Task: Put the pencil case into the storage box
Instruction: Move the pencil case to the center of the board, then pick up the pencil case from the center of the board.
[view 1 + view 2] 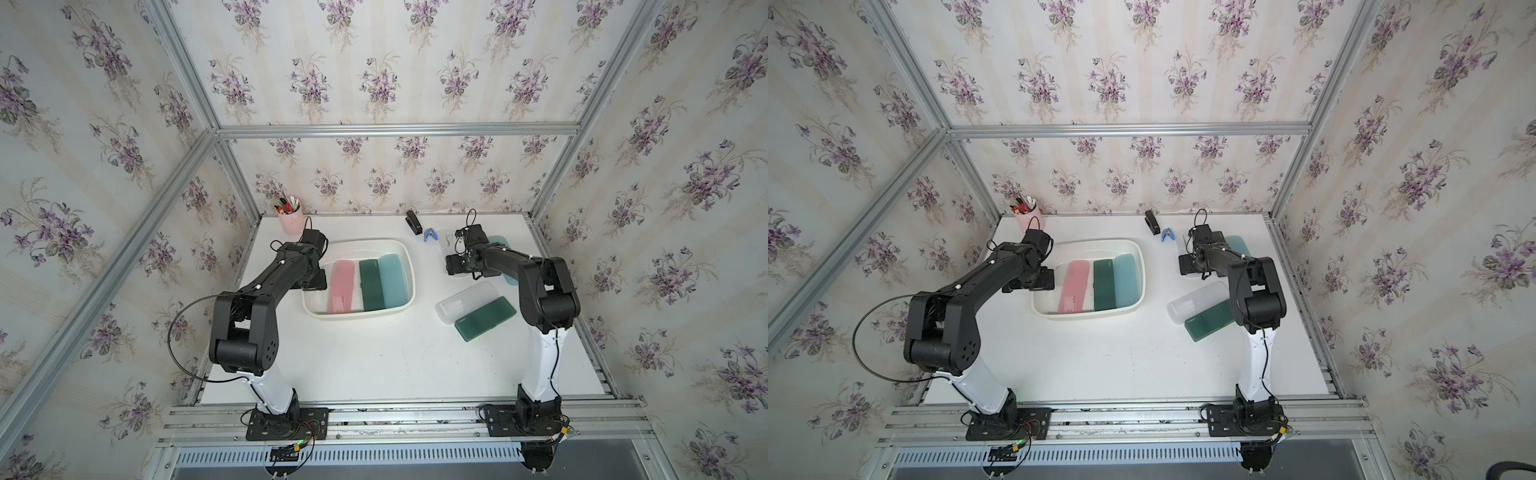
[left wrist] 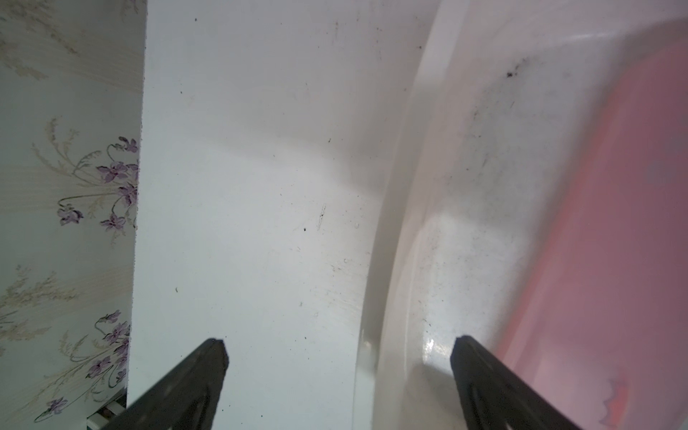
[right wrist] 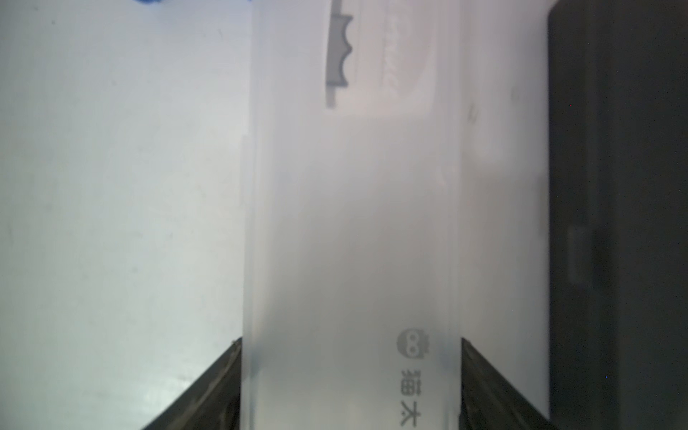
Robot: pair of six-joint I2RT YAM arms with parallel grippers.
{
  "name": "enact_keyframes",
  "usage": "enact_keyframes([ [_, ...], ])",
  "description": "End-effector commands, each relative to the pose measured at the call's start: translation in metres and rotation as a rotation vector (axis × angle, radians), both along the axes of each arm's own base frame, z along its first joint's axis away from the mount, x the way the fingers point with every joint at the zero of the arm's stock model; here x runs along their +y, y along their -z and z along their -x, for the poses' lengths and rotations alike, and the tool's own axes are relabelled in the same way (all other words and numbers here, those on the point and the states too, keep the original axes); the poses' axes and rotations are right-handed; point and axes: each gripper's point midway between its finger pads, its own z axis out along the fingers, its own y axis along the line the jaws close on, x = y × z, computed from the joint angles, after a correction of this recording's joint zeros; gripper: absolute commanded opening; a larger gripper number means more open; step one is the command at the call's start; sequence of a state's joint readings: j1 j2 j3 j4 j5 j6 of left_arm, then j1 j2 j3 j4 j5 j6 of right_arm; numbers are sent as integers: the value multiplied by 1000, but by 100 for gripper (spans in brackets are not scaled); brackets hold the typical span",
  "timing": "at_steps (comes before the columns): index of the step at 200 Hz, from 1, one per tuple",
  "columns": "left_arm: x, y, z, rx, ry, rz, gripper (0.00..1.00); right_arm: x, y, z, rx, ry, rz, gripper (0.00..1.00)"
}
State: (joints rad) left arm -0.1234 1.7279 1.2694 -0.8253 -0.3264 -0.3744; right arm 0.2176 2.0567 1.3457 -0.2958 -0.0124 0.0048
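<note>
The white storage box (image 1: 410,270) (image 1: 1143,272) holds a pink pencil case (image 1: 343,286), a dark green one (image 1: 371,284) and a teal one (image 1: 393,279). My left gripper (image 2: 338,344) hangs open over the box's left rim (image 2: 394,223), next to the pink case (image 2: 614,223). At the back right, my right gripper (image 3: 351,342) has both fingertips against the long sides of a frosted white pencil case (image 3: 353,223) (image 1: 446,241). Nearer the front lie another frosted case (image 1: 461,303) and a dark green case (image 1: 485,319).
A pink pen cup (image 1: 291,220) stands at the back left. A black stapler (image 1: 413,222) and a blue clip (image 1: 430,235) lie by the back wall. A light blue case (image 1: 498,243) lies partly under the right arm. Papered walls close three sides.
</note>
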Motion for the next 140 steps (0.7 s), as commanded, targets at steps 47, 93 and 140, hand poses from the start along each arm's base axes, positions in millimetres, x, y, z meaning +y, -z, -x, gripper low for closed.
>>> enact_keyframes([
  [47, -2, 5, 5, 2, 5, 14, 99, -17, -1, 64, 100, 119, 9, 100],
  [93, -1, 4, 4, 3, 6, 7, 99, -12, -11, 18, 56, 113, 35, 100],
  [140, 1, 4, 6, 9, 7, -5, 99, -11, 6, -13, 86, 117, 78, 100],
])
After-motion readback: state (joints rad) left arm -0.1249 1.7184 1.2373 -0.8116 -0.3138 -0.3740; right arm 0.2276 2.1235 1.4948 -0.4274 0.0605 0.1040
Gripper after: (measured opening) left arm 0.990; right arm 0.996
